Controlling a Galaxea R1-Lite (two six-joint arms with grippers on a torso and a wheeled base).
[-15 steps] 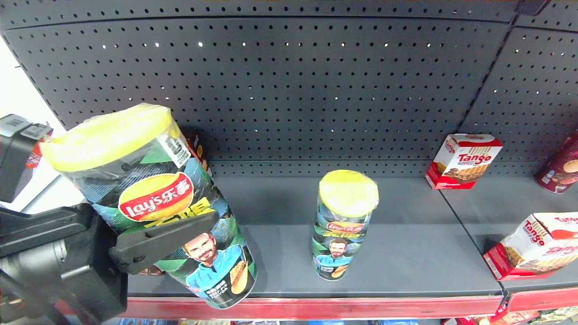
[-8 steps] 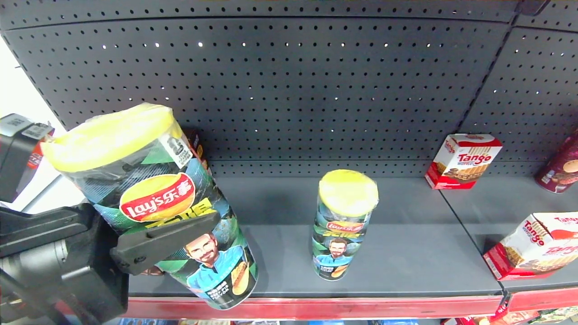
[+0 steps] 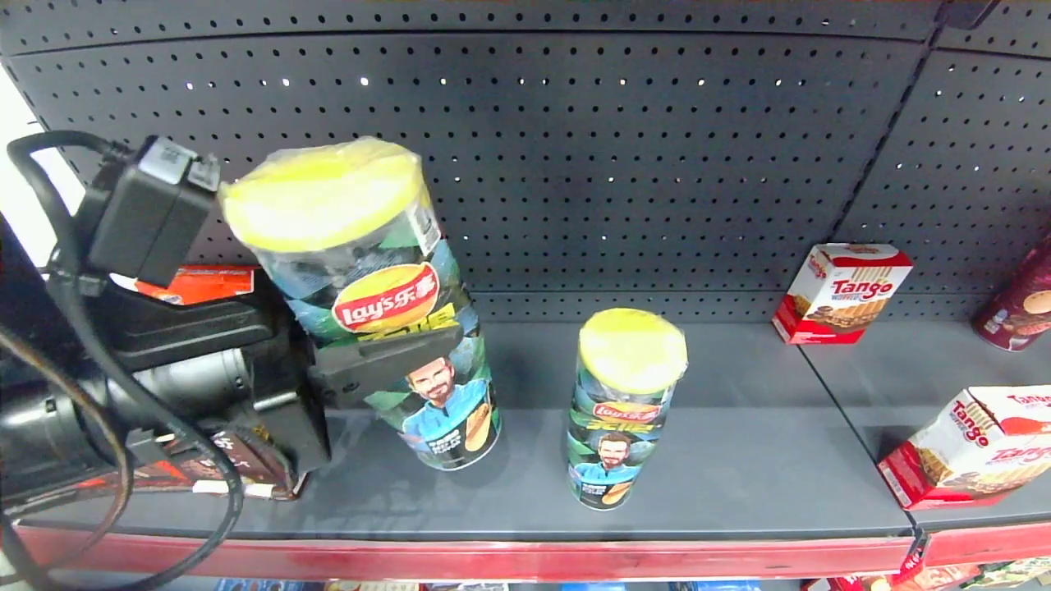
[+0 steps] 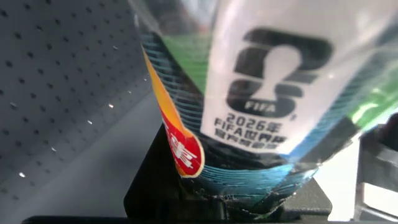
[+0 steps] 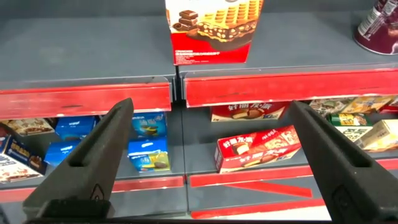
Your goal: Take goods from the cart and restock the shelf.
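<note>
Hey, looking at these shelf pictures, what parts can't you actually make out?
1. Head view: whether the held chip can rests its base on the shelf or hangs just above; the angle hides any gap.
2. Head view: the far finger of the left gripper, behind that can.
3. Head view: the dark red can, cut off by the right edge.
4. Head view: the packs behind the left arm, mostly covered.

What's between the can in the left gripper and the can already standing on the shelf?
Nothing: in the head view, only bare grey shelf separates the held can from the standing can.
</note>
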